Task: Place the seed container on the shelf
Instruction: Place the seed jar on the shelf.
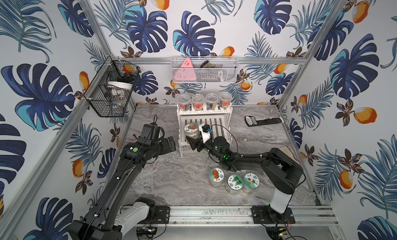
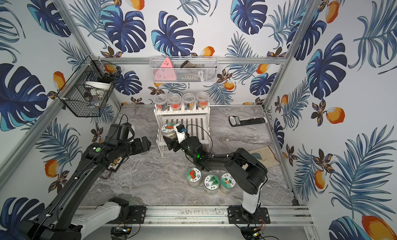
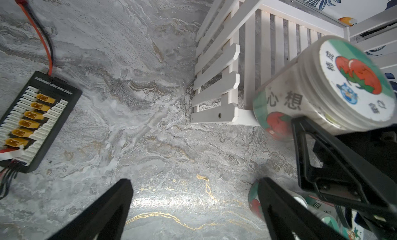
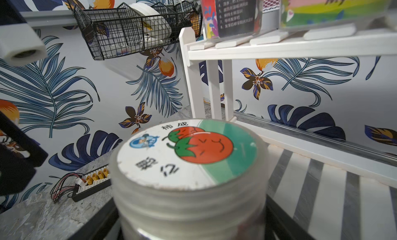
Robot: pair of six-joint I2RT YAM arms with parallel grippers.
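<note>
The right gripper holds the seed container upright over the shelf's lower tier, at the end nearest the left gripper, which is wide and empty. Whether it rests there, I cannot tell; letting go remains.

In the right wrist view the seed container is cut off below its lid threads by the picture's edge, so whether its base touches the shelf cannot be told. The jars on the shelf's upper tier are cropped and blurred.
</note>
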